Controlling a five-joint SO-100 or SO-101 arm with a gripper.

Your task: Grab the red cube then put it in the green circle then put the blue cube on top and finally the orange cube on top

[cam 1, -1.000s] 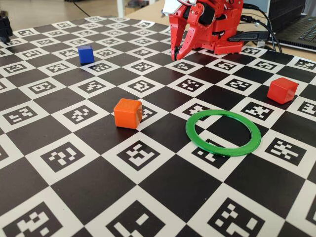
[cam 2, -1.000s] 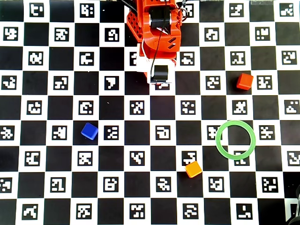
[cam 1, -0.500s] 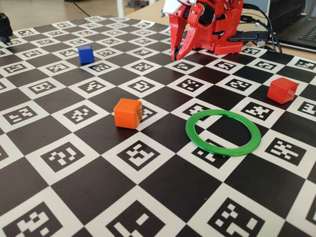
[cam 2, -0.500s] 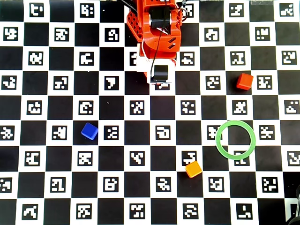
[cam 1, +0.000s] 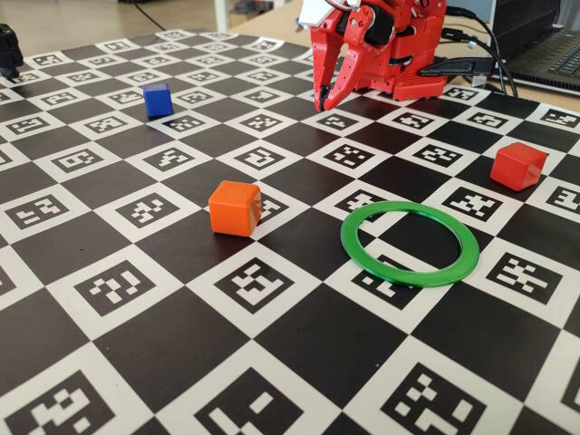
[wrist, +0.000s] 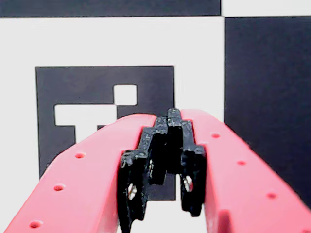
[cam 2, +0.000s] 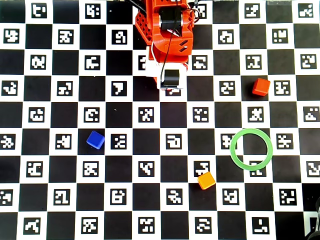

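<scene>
Robotics lab bench: fiducial-marker checkerboard mat [cam 1: 299, 349] (calibration pattern), laptop [cam 1: 553, 56] and cables [cam 1: 489, 41] at the rear edge.

- In the overhead view, the red cube [cam 2: 261, 86] sits above the green circle [cam 2: 251, 149], apart from it.
- The orange cube [cam 2: 206, 180] lies lower left of the circle, outside it.
- The blue cube [cam 2: 95, 139] rests far left on the table [cam 2: 150, 210].

Three cubes on the board: one red cube [cam 2: 260, 86], one blue cube [cam 2: 95, 139], one orange cube [cam 2: 206, 180]. One green ring [cam 2: 251, 149]. One arm [cam 2: 169, 35], with one gripper [cam 1: 328, 99].
</scene>
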